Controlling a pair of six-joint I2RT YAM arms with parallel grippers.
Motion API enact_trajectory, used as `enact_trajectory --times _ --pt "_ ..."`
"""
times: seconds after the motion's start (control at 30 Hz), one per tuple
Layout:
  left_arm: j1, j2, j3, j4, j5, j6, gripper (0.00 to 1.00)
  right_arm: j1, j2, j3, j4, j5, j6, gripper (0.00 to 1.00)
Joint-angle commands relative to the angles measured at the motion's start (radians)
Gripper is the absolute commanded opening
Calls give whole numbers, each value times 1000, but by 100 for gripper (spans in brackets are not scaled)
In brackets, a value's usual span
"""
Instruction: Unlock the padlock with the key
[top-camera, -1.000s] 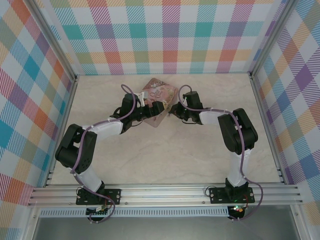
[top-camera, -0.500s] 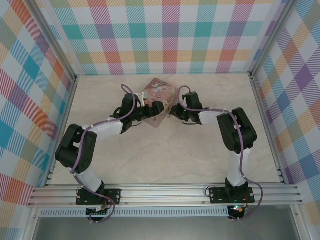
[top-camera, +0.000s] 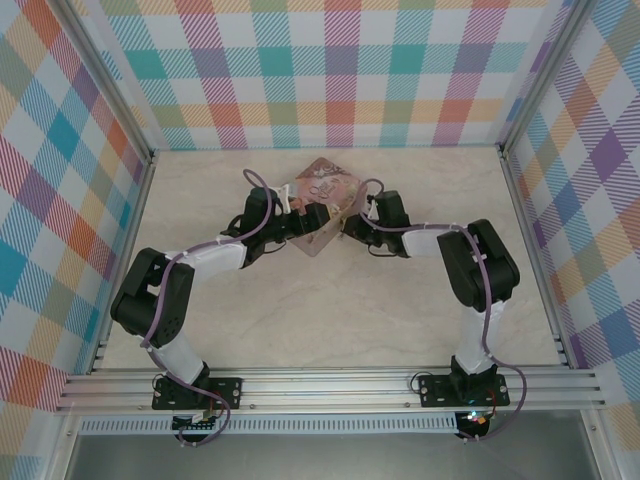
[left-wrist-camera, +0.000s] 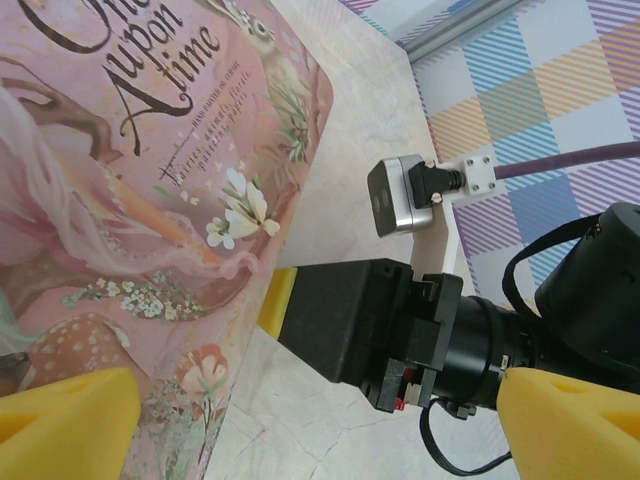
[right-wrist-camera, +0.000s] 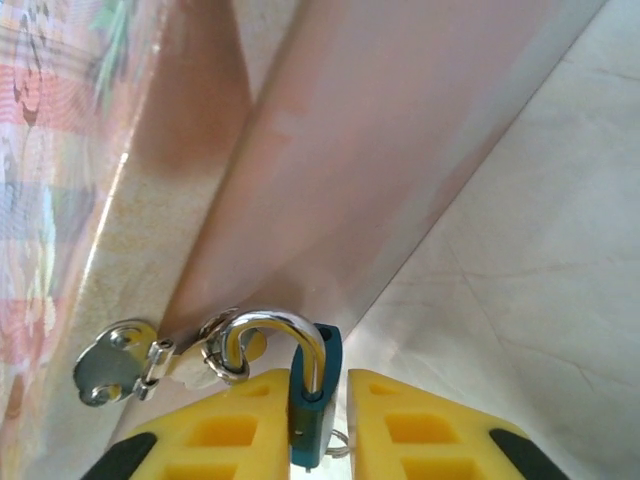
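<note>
Largely, the padlock (right-wrist-camera: 327, 368) sits hidden between fingers of the right gripper (right-wrist-camera: 318, 435).

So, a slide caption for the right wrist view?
Blue padlock, shackle through the hasp of the pink tin, sits between yellow fingers of the right tool.

So the pink tin (top-camera: 325, 180) turns only slightly over that second. It was already tilted in the top view, and it still sits like a diamond, with one corner poking out past the jaws of the right gripper (top-camera: 346, 222). That gripper's wrist slides a little out to its own side and back toward its base.
</note>
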Motion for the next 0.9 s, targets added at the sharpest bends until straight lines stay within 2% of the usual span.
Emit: enact_trajectory --times 0.0,0.13,0.37,0.5,0.67,0.87 --pt "9 36 -65 -213 -55 -22 93 -69 -42 -69 -14 77 -48 24" --pt "10 36 -65 -212 -55 -19 93 -83 -94 -132 45 32 -54 39" --pt "9 36 -65 -210 -55 -20 93 -108 -163 -241 163 -56 -41 51" --pt "9 38 -65 -205 -55 -22 93 -109 -165 -271 194 -63 -3 51" --pt "9 40 -61 -202 -55 -24 93 -99 -118 -292 357 -115 79 50" --pt "10 41 -61 -205 -55 -24 93 -50 -51 -272 437 -113 128 50"
